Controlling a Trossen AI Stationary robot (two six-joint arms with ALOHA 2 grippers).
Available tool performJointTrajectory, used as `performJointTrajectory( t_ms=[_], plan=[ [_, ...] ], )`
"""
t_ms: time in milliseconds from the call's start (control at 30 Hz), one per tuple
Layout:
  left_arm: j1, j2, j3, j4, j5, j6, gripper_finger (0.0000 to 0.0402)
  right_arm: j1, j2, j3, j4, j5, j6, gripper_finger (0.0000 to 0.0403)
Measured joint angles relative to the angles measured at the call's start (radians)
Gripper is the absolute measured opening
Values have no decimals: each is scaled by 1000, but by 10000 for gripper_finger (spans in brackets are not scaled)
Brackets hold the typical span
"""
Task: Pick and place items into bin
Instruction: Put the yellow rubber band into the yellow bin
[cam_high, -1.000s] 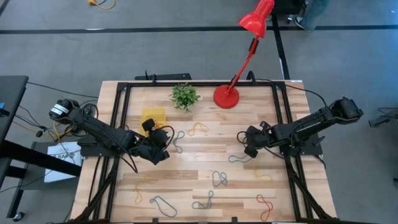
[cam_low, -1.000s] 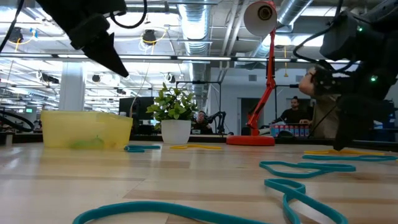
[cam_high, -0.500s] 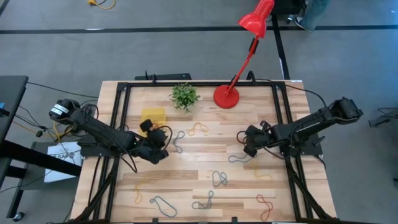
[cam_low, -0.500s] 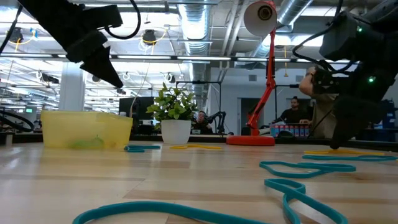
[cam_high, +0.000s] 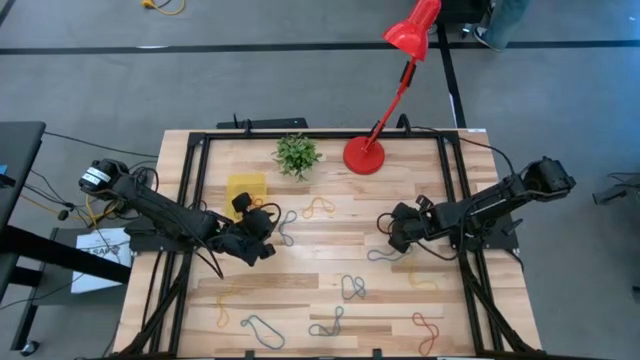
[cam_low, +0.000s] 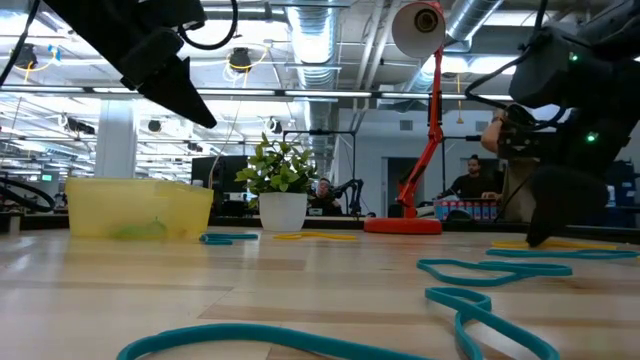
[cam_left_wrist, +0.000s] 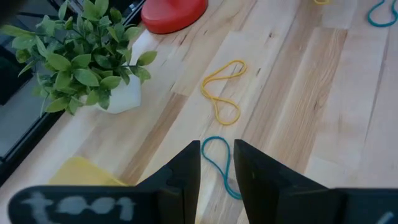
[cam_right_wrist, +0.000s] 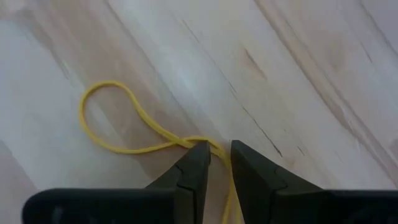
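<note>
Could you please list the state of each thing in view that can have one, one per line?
Left gripper: open, empty, above a blue loop.
Right gripper: open, lowered at the table, fingers astride a yellow loop.
Yellow bin: upright, something green inside.
Red lamp: upright, head tilted.
Potted plant: upright.
Other loops: flat on the table, outside the bin.

Two grippers, left (cam_high: 262, 240) and right (cam_high: 392, 228). One bin (cam_high: 245, 186), one plant (cam_high: 297, 153), one lamp (cam_high: 364, 156). About ten loops (cam_high: 318, 207) lie around the grippers.
</note>
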Motion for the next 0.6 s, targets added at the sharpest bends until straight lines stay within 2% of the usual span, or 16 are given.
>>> performJointTrajectory(
  t_ms=[267,467,600],
  plan=[
    [0,0,0,0,0,0,89,-2,3,-1,36,-2,0,64],
    [0,0,0,0,0,0,89,-1,3,0,42,-13,-22,10],
    [0,0,0,0,0,0,89,-1,4,-4,84,-9,-110,11]
  ],
)
